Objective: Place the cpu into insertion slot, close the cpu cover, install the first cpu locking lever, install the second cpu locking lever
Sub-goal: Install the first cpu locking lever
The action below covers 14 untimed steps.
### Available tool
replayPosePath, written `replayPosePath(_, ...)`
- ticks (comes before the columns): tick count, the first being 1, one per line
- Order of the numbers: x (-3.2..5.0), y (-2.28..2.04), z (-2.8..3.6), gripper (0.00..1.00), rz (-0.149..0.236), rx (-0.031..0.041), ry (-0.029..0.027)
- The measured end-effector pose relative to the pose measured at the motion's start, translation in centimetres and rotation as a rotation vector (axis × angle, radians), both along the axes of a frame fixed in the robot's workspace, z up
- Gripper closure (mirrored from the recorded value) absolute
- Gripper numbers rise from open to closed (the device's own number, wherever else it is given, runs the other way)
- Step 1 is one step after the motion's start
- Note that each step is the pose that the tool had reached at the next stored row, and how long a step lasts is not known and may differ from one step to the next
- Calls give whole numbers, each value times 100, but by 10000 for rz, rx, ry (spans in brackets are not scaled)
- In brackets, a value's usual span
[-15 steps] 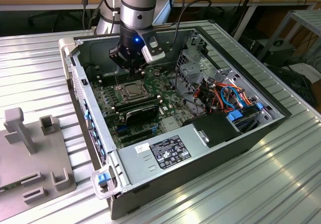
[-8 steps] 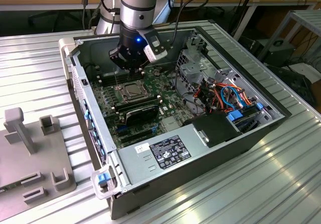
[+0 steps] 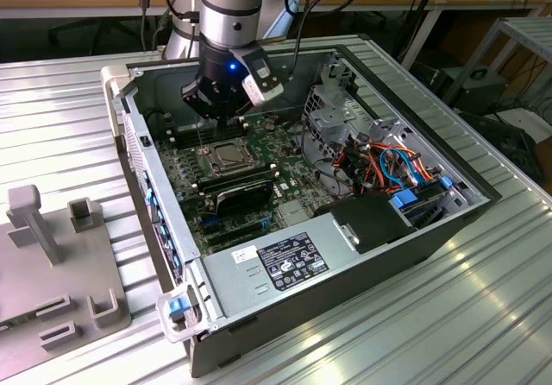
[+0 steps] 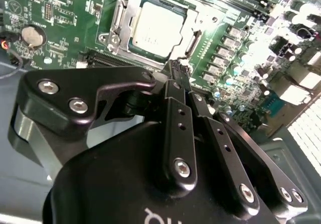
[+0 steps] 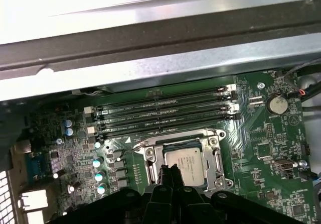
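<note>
Exterior view: an open dark grey desktop computer case (image 3: 371, 255) lies on a ribbed aluminium table (image 3: 466, 325), with a grey moulded fixture block (image 3: 52, 264) on the exterior view's left. The silver-and-black robot arm (image 3: 228, 9) reaches down into the case, and its black two-finger gripper (image 3: 217, 128) hangs just over the green circuit board (image 3: 185, 173), near the socket. Second wrist view: the slim black fingers (image 4: 173, 91) are pressed together with no gap between the tips and nothing gripped. The tips stand just beside one edge of the socket; whether they touch it cannot be told. The cpu (image 4: 155, 28), a small flat square chip with a dull silver metal top, sits in the insertion slot (image 5: 181, 146), a square black-framed socket. The cpu cover (image 4: 119, 20), a thin silver metal frame plate with a square cut-out, lies flat around the chip, which shows through the opening. First wrist view: long narrow black memory slots (image 5: 165, 111) run parallel beyond the socket, and a round silver coin cell (image 5: 275, 103) sits well apart from it.
</note>
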<state>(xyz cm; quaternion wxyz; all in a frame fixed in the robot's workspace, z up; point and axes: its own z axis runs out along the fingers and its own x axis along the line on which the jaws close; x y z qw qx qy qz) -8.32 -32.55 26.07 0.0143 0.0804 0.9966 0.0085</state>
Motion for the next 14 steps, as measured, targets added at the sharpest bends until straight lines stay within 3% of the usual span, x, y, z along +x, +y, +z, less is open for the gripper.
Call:
replayPosePath(5,-26,0,183,89,334,-2,0)
replayPosePath(10,-61,0,188,89,727,-2,-1)
replayPosePath(14,-137,0,188,89,870,-2,0)
